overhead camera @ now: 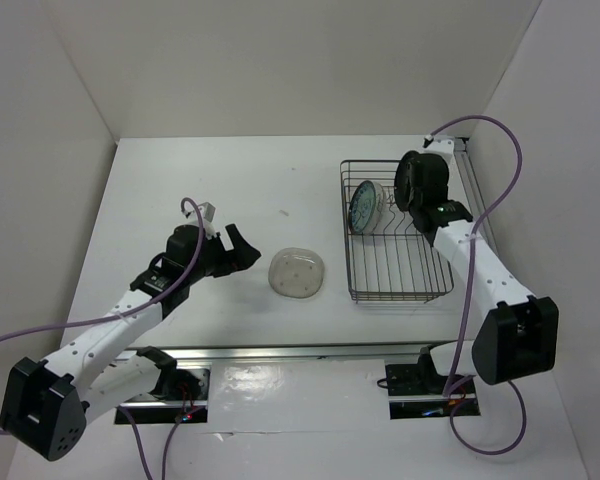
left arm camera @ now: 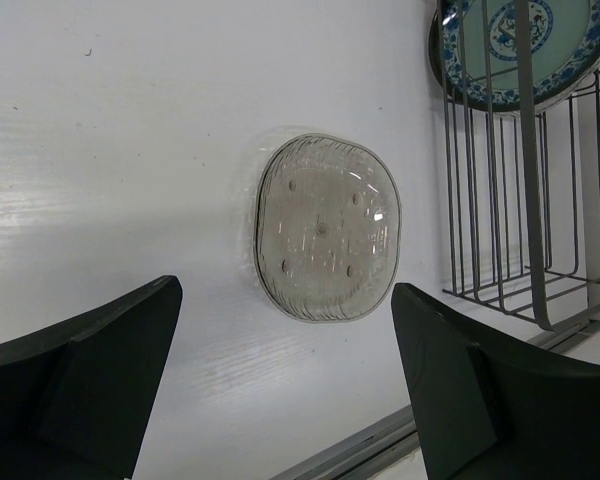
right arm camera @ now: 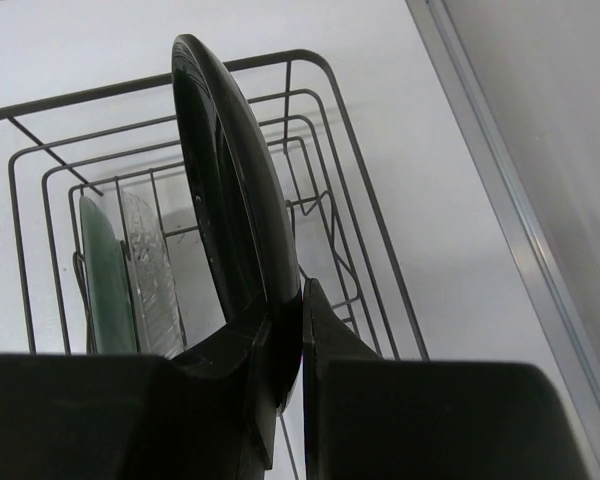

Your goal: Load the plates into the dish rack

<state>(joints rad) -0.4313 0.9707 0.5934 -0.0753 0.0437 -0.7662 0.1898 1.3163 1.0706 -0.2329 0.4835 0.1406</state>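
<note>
Right wrist | my right pincer (right arm camera: pixel 300 305) pinches glossy black round plate (right arm camera: pixel 220 170) edge | thin grip: may pivot, miss dark wire rack (right arm camera: pixel 370 200) below

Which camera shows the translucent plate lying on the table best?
The left wrist view: the translucent plate fills the centre, its ribbed rim and dots clear. The top external view shows it small, lying between the left gripper and the dish rack. The right wrist view does not show it.
</note>
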